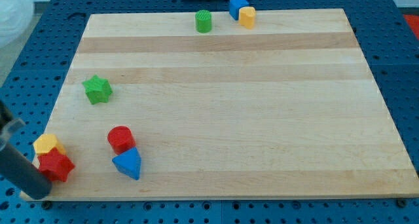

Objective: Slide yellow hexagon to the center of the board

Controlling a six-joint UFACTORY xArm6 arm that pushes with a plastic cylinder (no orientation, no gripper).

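Note:
A yellow block with rounded sides, a heart by its look [247, 17], sits at the view's top edge of the wooden board [229, 112], touching a blue cube [237, 6]. A second yellow block [46, 144] lies at the bottom left, partly behind a red star [56, 166]; it is the hexagon by its look. My tip [40, 193] is at the board's bottom-left corner, just below and left of the red star and far from the top yellow block.
A green cylinder [203, 20] stands at the top, left of the blue cube. A green star [97, 89] lies at the left. A red cylinder [120, 139] and a blue triangle [127, 164] sit together at the bottom left.

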